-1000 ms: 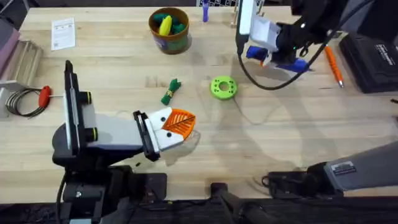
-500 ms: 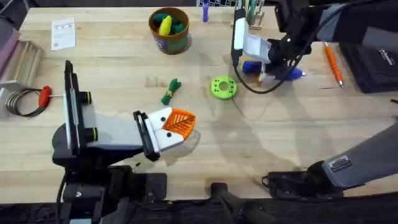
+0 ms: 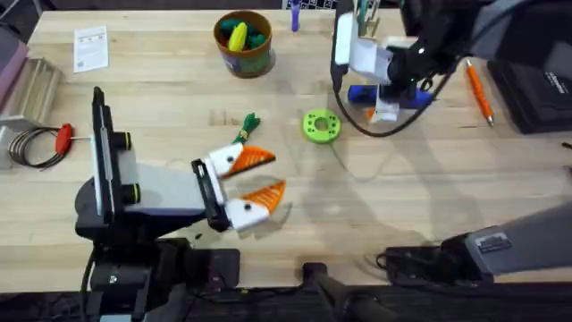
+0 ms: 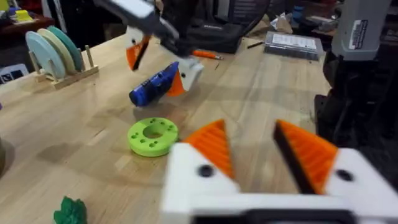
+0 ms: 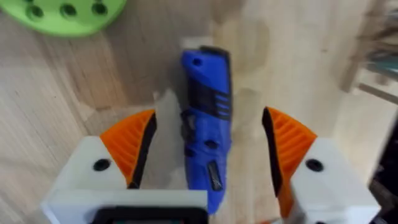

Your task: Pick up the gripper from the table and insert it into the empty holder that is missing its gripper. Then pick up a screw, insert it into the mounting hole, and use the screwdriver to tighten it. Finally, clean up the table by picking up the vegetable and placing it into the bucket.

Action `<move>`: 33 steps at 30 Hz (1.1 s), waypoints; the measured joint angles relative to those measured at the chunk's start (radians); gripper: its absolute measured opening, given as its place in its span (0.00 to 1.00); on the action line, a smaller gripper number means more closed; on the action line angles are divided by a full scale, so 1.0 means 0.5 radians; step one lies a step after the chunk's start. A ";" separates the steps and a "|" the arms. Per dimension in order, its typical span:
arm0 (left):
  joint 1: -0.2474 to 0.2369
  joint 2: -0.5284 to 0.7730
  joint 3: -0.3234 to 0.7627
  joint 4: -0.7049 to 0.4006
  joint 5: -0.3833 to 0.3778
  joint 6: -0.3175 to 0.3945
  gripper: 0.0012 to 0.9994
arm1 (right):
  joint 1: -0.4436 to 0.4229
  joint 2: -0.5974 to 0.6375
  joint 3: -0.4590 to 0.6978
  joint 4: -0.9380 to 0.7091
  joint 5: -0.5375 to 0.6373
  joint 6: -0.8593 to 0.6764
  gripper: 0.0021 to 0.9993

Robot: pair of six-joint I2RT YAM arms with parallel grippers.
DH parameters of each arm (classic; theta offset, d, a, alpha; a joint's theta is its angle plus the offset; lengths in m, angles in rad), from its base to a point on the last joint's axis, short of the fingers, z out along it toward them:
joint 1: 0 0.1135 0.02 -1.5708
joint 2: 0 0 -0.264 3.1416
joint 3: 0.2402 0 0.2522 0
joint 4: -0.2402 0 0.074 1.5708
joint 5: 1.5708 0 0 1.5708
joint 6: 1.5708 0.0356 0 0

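Right hand [image 5: 205,155] over screwdriver [image 5: 204,118], pads spread wide.
Screwdriver lies on desk [image 3: 429,188] between its pads, ungripped; left hand [image 3: 259,175] wide, vegetable [image 3: 245,129] just beyond it.

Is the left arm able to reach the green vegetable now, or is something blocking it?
Probably yes. The left pincer is open, and the vegetable lies on bare table just beyond its upper finger, with nothing between them. The green disc sits off to the side.
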 joint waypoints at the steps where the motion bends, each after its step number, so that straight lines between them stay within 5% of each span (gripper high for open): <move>1: 0.000 0.000 0.000 0.000 0.001 0.000 0.62 | 0.013 -0.060 0.000 0.000 0.000 0.030 0.98; 3: 0.000 0.000 0.000 0.000 0.001 -0.002 0.93 | 0.038 -0.200 0.000 0.005 -0.001 0.110 0.98; 4: 0.000 0.000 0.000 0.000 0.000 -0.003 0.97 | 0.043 -0.279 0.000 0.015 -0.004 0.160 0.98; 9: 0.000 0.000 0.000 0.000 0.001 -0.004 0.99 | 0.042 -0.566 0.000 0.224 -0.081 0.496 0.98; 11: 0.000 0.000 0.000 0.017 -0.019 -0.027 0.99 | 0.042 -0.735 0.000 0.374 -0.144 0.893 0.98; 20: 0.063 0.001 0.008 0.106 -0.367 -0.326 0.99 | 0.042 -1.213 0.000 -0.114 -0.182 1.942 0.98; 26: 0.141 0.242 0.366 -0.369 -0.588 -0.176 0.99 | 0.042 -1.494 -0.116 -0.340 -0.188 2.313 0.98; 33: 0.146 0.910 1.082 -1.134 -0.968 0.143 0.99 | 0.042 -1.918 -0.540 -0.364 -0.190 2.443 0.98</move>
